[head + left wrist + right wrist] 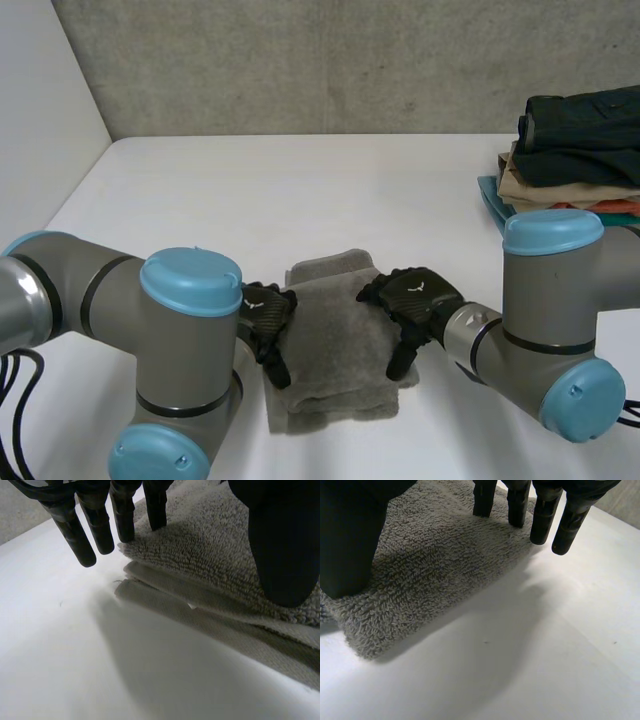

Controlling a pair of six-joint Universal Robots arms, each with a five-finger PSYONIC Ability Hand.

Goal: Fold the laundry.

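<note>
A white table (300, 180) under a concrete wall (300, 60) carries your work. The grey towel (335, 350) lies folded in layers at the near middle, its long axis running away from the robot. A stack of folded clothes (575, 150) sits well apart at the far right. Your left hand (268, 315) is over the towel's left edge and your right hand (412, 295) over its right edge, both equally near. Both are released, with fingers (75, 535) straight and clasping nothing. I judge that any further fold would bring the near end toward the far end.
</note>
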